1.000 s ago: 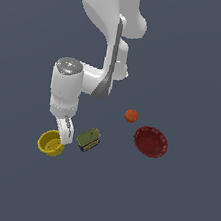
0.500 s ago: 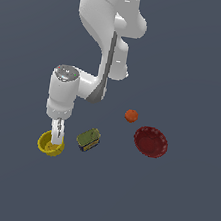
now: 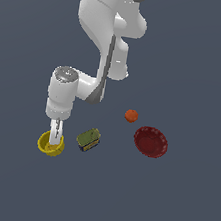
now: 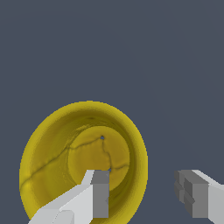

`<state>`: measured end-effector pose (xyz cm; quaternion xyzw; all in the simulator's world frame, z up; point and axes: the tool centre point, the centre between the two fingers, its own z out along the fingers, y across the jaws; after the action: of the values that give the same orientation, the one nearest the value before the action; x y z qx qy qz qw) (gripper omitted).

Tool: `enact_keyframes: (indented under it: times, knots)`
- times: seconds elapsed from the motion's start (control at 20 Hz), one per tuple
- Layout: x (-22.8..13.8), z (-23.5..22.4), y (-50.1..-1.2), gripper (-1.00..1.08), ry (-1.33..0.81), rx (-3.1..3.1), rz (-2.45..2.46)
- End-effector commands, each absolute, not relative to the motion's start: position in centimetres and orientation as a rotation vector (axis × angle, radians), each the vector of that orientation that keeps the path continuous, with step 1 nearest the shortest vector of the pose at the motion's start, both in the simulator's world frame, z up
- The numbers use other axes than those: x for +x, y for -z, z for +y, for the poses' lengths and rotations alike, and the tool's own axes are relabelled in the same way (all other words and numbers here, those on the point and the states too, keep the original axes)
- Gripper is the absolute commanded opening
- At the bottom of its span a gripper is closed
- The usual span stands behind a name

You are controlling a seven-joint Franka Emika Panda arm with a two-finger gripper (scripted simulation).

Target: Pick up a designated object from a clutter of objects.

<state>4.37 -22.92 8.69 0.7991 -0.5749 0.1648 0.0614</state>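
Note:
The small bright yellow cup-bowl [image 3: 49, 144] sits on the dark floor at the exterior view's left. It takes up the lower left part of the wrist view [image 4: 57, 148], seen from above. My gripper [image 3: 54, 141] is straight above it, pointing down, and open. In the wrist view the gripper [image 4: 146, 192] straddles the bowl's rim: one finger [image 4: 96, 194] is inside the bowl, the other finger [image 4: 194, 194] is outside it. The jaws do not touch the rim. The olive-green can [image 3: 88, 139] lies just beside the bowl. The orange ball [image 3: 131, 116] and dark red bowl [image 3: 150, 141] lie farther to the exterior view's right.
The white arm [image 3: 106, 41] rises behind the objects. The can is the next nearest thing to the gripper after the yellow bowl, a short way toward the exterior view's right.
My gripper has moved toward the exterior view's left and down, from beside the yellow bowl to over its rim, with one finger now inside it.

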Motion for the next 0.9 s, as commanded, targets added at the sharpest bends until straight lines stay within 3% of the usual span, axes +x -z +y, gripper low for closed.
enact_keyframes:
  times: [0.0,0.5,0.55,0.85]
  knots:
    - [4.4,-23.0,-8.4,0.28,-0.499,2.416,-1.740]
    - [4.8,-23.7,-6.2,0.28,-0.500,2.414,-1.743]
    - [4.8,-23.7,-6.2,-1.00,-0.500,2.414,-1.743]
    - [4.8,-23.7,-6.2,-1.00,-0.500,2.414,-1.743]
